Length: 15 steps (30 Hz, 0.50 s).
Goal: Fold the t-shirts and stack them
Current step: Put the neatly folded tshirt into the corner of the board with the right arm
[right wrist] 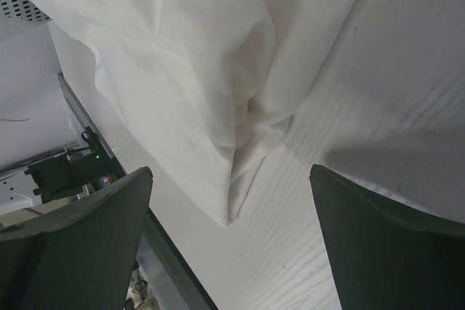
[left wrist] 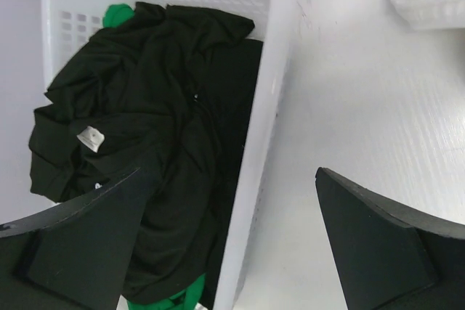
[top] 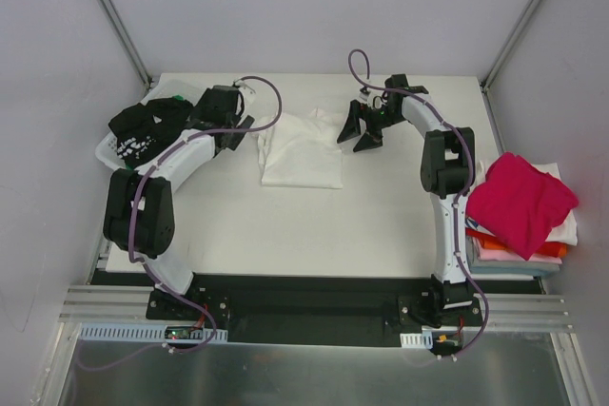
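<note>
- The right gripper hung with its jaws wide apart and nothing between them, just above the upper right edge of the white t-shirt, in the upper middle of the top view.
- In the right wrist view, the right gripper framed a creased fold of the white t-shirt lying on the tabletop.
- The left gripper was also spread open and empty, at the upper left of the top view, between the white plastic basket and the white t-shirt.
- In the left wrist view, the left gripper straddled the rim of the basket. A crumpled black t-shirt filled the basket, with some green cloth under it.
- The white t-shirt lay partly folded and rumpled on the tabletop, between the two grippers.
- At the right edge of the top view stood a stack of t-shirts. A loosely laid magenta t-shirt was on top, with an orange one and white cloth showing beneath.
</note>
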Available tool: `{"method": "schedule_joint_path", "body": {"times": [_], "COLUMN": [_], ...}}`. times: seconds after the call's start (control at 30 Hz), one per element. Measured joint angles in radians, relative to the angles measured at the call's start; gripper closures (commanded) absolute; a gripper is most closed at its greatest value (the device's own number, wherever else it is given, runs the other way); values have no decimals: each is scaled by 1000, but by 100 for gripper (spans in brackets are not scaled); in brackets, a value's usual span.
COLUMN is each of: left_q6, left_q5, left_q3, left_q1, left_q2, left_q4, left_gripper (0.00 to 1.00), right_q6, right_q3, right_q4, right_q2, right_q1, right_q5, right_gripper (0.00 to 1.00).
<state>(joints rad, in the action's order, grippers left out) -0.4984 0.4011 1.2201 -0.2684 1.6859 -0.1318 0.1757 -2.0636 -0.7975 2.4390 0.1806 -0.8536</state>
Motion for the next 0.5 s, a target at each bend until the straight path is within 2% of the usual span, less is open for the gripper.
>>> {"method": "schedule_joint_path", "body": {"times": [0.5], "left_q6": [-19], "left_q5": [-92], "left_q3": [-66], "left_q1": [-55], "left_q2": [-106], "left_q4": [45], "left_gripper": [1], "right_q6": [9], "right_q3": [11], "right_q4": [-1], "right_q2": [1], "right_q1": [3], "right_q5": [1], "right_gripper": [5]}}
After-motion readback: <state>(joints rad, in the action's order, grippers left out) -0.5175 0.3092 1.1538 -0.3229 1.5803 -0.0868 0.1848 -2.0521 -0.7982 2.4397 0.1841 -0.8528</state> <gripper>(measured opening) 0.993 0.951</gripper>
